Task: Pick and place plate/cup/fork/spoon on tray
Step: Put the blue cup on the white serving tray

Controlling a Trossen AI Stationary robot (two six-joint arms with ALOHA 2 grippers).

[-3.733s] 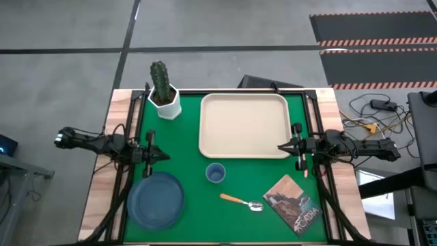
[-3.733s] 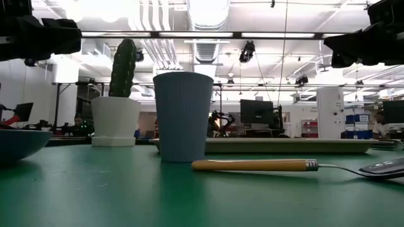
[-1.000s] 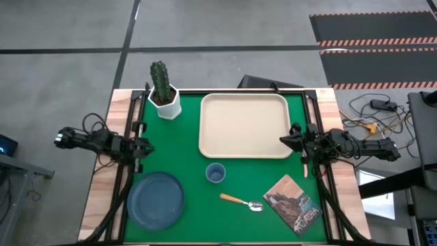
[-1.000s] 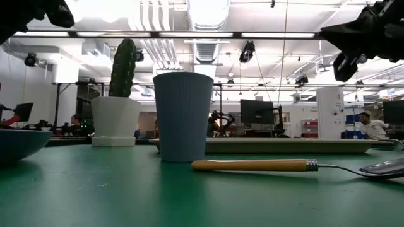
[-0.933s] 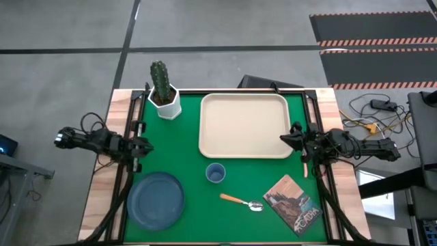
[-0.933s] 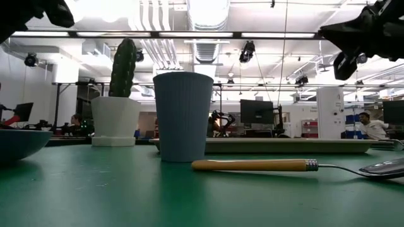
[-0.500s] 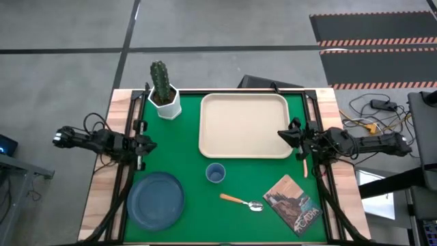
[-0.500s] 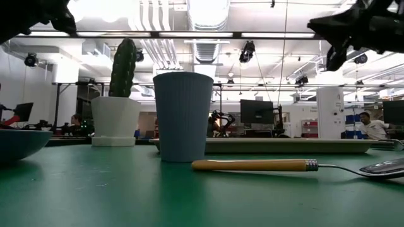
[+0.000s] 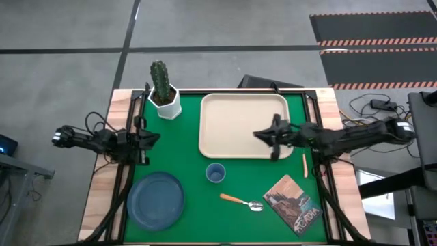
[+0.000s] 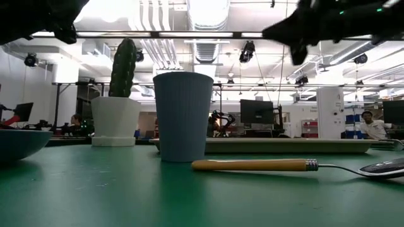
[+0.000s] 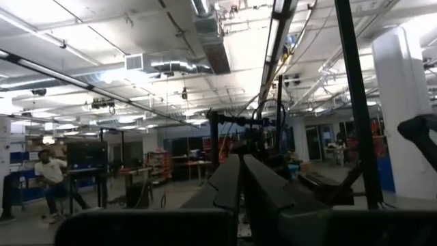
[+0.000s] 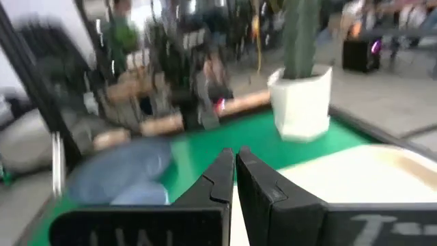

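While the right arm reaches in from the table's right edge, its right hand (image 9: 268,137) hangs above the tray's (image 9: 225,109) right-hand front part, fingers pressed together with nothing between them; the right wrist view shows the two dark fingertips (image 12: 231,161) touching over the cream surface. Over on the other side, the left hand (image 9: 151,139) sits at the left border of the green mat (image 9: 184,171), also clenched and empty, its fingers (image 11: 239,179) closed side by side in the left wrist view.

Out from the right hand, the tray lies bare on the far half of the mat. Just in front of its near-left corner stands the cup (image 9: 216,173), upright, apart from the tray. Nearer the front, the spoon (image 9: 242,201) lies flat on the mat, orange handle pointing left and back, silver bowl to the right. In the low view the cup (image 10: 183,116) stands tall with the spoon's handle (image 10: 252,165) lying in front of it.

The plate (image 9: 156,199) rests at the front left of the mat, near the left hand. A cactus pot (image 9: 164,102) stands at the far-left corner, and a booklet (image 9: 292,204) lies at the front right. A slim orange piece (image 9: 304,165) lies at the mat's right edge, too small to identify.
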